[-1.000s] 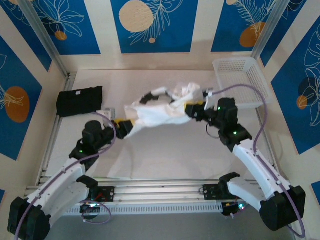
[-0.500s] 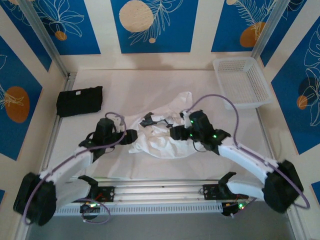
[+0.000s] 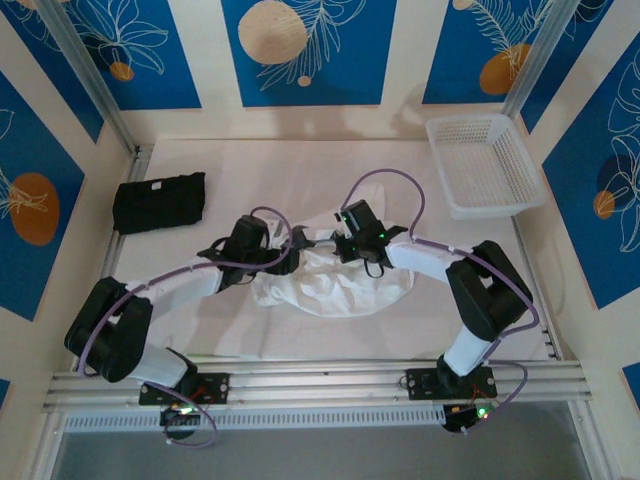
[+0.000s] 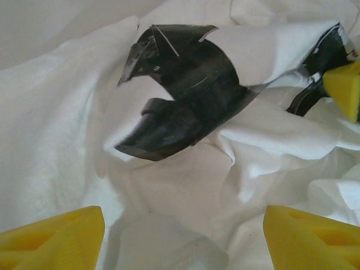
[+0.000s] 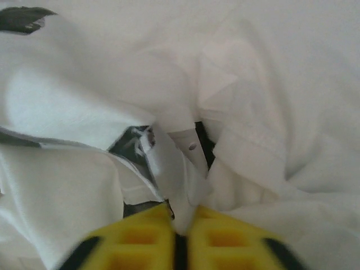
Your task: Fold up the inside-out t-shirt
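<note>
The inside-out t-shirt [image 3: 335, 288] lies crumpled in a white heap at mid-table, with a black printed patch [image 4: 180, 95] showing through its folds. My left gripper [image 3: 292, 258] sits at the heap's upper left. In the left wrist view this gripper [image 4: 183, 239] is open, its yellow fingertips [image 4: 53, 236] wide apart over the white cloth [image 4: 185, 185]. My right gripper [image 3: 340, 250] reaches in from the right, close to the left one. In the right wrist view it [image 5: 180, 225] is shut, pinching a narrow fold of the t-shirt [image 5: 174, 169].
A folded black garment [image 3: 160, 202] lies at the table's left rear. A white mesh basket [image 3: 485, 165] stands at the rear right. Walls with blue panels enclose the table [image 3: 220, 170]; an aluminium rail [image 3: 320, 380] runs along the near edge.
Both arms have swung inward over the heap, and the t-shirt has dropped from its stretched, lifted state onto the table. The right gripper has closed on a fold; the left stays open.
</note>
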You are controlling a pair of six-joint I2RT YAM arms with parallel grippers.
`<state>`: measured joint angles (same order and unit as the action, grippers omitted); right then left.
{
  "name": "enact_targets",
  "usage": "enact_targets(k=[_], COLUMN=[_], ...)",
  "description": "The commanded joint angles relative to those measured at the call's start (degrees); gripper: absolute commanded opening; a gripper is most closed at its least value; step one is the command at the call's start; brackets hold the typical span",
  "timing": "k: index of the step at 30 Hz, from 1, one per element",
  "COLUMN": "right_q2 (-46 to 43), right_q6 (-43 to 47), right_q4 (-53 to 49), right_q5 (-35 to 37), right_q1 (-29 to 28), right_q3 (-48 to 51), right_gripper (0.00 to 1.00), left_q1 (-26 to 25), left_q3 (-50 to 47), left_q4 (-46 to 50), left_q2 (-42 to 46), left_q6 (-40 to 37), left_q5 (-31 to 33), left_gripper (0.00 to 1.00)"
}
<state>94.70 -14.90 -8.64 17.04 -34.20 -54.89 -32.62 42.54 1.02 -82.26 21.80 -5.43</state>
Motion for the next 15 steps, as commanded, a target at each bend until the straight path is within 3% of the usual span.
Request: enact_targets(k=[1,7,12,15], right_q2=[-7.1,-17.8,-19.9,-19.8], right_q6=[-0.2,-7.2,-10.8,-12.1], right_q4=[1.2,4.7,4.7,4.4], right_q5=[-7.8,-27.5,-34.1,-36.4], right_q1=[2.3,9.2,11.7,12.5], right_q3=[-0.2,3.9,3.6,2.9], right_gripper=[0.00,0.00,0.00,0.00], left_q1=[-0.5,-1.9,-3.5,-3.6], left_q3=[0.1,4.6,7.8,8.6], left_q4=[-3.9,-2.8,-2.8,-5.0], left_q2=[-0.2,-4.3,-8.2,-9.4], left_q6=[-4.6,-8.3,-9.0,-7.9], left_q5=[0.4,-0.9,-2.7,-6.8], left_gripper=[0.74,0.74,0.73,0.62])
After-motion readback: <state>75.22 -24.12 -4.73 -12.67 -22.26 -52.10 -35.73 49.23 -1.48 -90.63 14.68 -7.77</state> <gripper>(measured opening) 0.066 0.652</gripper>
